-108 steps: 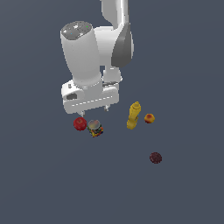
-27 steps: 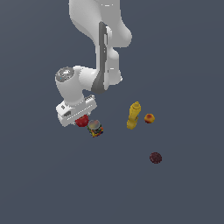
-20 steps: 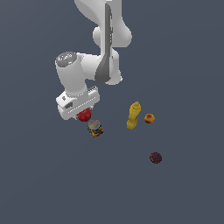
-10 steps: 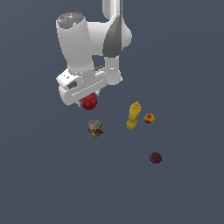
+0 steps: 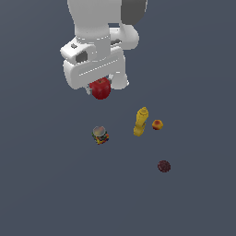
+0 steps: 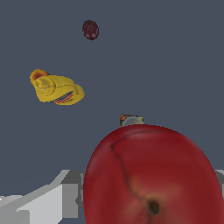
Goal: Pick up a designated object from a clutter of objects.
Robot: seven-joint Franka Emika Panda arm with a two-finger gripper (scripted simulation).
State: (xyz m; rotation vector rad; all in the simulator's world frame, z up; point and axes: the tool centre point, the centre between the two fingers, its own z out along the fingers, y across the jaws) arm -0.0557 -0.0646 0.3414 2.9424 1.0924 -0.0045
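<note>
Your gripper [image 5: 101, 90] is clenched on the red apple [image 5: 101, 88], which hangs clear of the floor, tucked under the white hand. In the wrist view the apple [image 6: 151, 175] fills the lower right of the frame, stem dimple toward the lens.

Left on the ground, exterior view:
- multicoloured can [image 5: 100, 134], at 6 o'clock from the apple, well below it
- yellow bottle [image 5: 140, 121], at about 4 o'clock
- orange-yellow fruit [image 5: 157, 124], just beside the bottle on its 3 o'clock side
- dark maroon ball [image 5: 164, 166], farther out at about 5 o'clock

Risks, as I judge them:
- A glossy round skin gives little bite, so a jerk or fast swing could roll the apple out.
- If it drops, it falls near the can and could scatter it.
- Finger contact is hidden, so you cannot confirm the hold is centred.
</note>
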